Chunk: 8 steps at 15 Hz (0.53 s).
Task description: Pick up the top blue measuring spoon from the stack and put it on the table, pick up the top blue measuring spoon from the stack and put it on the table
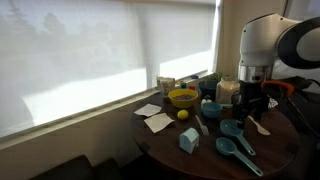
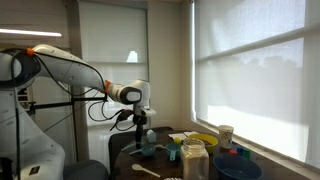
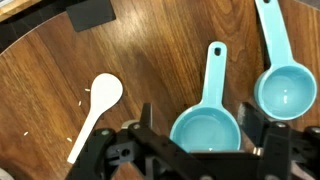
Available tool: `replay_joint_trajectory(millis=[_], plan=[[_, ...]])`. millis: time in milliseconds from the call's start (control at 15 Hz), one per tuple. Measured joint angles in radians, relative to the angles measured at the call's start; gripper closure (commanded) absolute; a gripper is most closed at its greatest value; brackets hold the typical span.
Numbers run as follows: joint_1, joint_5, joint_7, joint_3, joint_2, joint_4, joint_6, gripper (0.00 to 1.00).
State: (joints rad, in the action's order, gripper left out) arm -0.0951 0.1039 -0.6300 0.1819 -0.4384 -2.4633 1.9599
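At bottom centre of the wrist view the gripper (image 3: 200, 118) stands wide open, gripping nothing, its jaws flanking the bowl of a teal spoon lying on the table (image 3: 50, 75), with another teal spoon (image 3: 284, 88) at upper right.

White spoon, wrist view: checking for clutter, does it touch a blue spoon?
No, the white spoon lies on the table, apart from the nearest blue spoon.
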Motion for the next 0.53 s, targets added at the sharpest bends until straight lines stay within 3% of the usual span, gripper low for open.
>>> replay_joint_trajectory(millis=[533], plan=[[0.08,-0.091,0.041,-0.02,-0.17,0.039,-0.022,0.0]])
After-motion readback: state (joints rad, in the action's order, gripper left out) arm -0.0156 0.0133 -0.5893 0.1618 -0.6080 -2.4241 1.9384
